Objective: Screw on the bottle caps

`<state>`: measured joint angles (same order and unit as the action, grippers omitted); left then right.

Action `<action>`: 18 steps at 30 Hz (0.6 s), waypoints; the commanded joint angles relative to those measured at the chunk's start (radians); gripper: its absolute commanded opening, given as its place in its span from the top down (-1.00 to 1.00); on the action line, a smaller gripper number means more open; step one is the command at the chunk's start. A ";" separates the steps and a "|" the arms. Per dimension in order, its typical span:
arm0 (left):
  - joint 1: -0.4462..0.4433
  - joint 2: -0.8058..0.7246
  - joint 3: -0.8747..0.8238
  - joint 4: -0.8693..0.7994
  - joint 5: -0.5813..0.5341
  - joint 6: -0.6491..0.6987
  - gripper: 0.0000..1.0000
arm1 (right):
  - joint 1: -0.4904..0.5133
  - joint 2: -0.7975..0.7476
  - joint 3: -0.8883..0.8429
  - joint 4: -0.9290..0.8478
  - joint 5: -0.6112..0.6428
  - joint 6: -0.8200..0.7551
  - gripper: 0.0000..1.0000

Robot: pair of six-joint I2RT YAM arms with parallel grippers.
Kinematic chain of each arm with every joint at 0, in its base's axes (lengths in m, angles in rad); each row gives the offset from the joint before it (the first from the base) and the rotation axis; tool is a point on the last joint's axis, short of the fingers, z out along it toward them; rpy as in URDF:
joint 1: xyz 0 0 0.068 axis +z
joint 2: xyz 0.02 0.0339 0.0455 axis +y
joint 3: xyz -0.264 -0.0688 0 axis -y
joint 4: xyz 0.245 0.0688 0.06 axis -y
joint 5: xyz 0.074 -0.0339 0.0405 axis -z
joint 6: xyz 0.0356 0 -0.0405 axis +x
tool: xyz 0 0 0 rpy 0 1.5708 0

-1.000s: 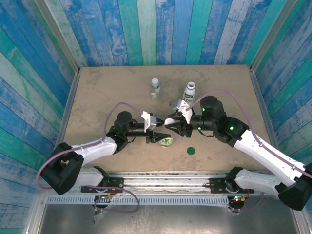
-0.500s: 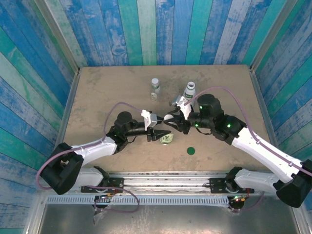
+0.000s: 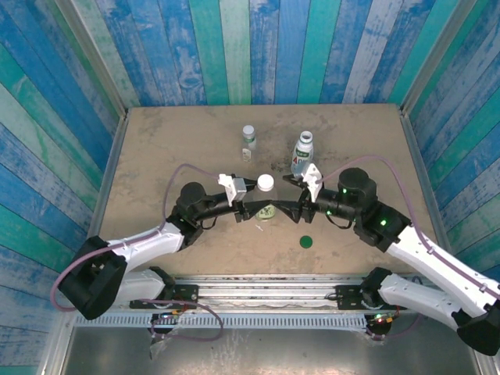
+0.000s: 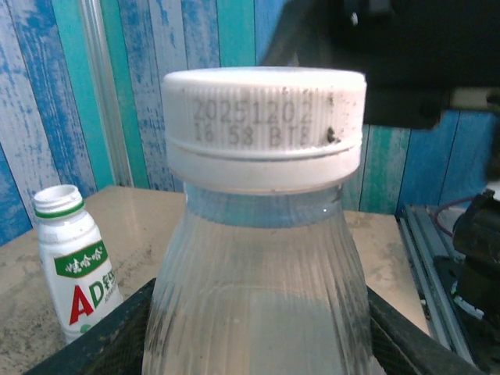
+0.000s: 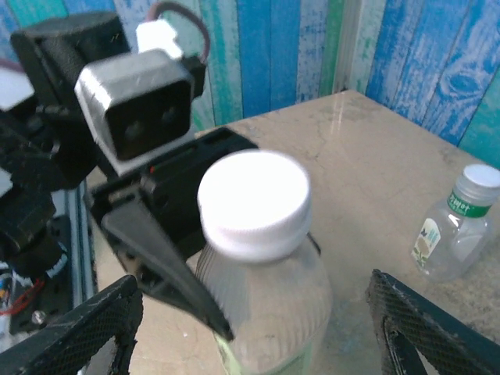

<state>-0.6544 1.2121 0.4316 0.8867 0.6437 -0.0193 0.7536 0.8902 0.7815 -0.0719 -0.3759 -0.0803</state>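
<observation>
The clear bottle (image 3: 266, 209) is held up over mid-table with its white cap (image 3: 266, 183) on the neck, and the left gripper (image 3: 251, 209) clamps its body. The right gripper (image 3: 287, 209) faces it, fingers spread wide and clear of it. The green cap (image 3: 306, 241) lies on bare table (image 3: 172, 148) toward the front edge, while the white bottle (image 3: 302, 152) and small bottle (image 3: 248, 141) stand well apart behind.

Tabletop (image 3: 172, 141): a tan, mottled slab with faint scuffs, rectangular in the top view. Plank-patterned walls (image 3: 250, 47): vertical strips of blue, teal and worn white, enclosing the slab at the back and on both sides. Metal edging (image 3: 112, 180): a pale strip between the slab and the left wall. Aluminium rail (image 3: 266, 283): runs along the near edge. Grey metal sheet (image 3: 266, 351): lies below the rail. In the wrist views the same slab (image 4: 133, 207) (image 5: 367, 172) meets the striped planks (image 4: 117, 78) (image 5: 258, 47).
</observation>
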 commanded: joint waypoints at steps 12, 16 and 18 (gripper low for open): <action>0.001 -0.030 0.031 0.159 0.294 -0.129 0.08 | -0.002 0.071 -0.094 0.072 -0.234 -0.211 -0.60; 0.001 -0.031 0.040 0.173 0.323 -0.152 0.07 | -0.002 0.126 -0.067 0.064 -0.312 -0.225 -0.51; 0.001 -0.032 0.041 0.186 0.348 -0.167 0.08 | -0.002 0.142 -0.063 0.064 -0.305 -0.232 -0.52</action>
<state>-0.6491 1.2114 0.4408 1.0130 0.9100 -0.1516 0.7464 1.0168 0.6941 -0.0135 -0.6094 -0.2806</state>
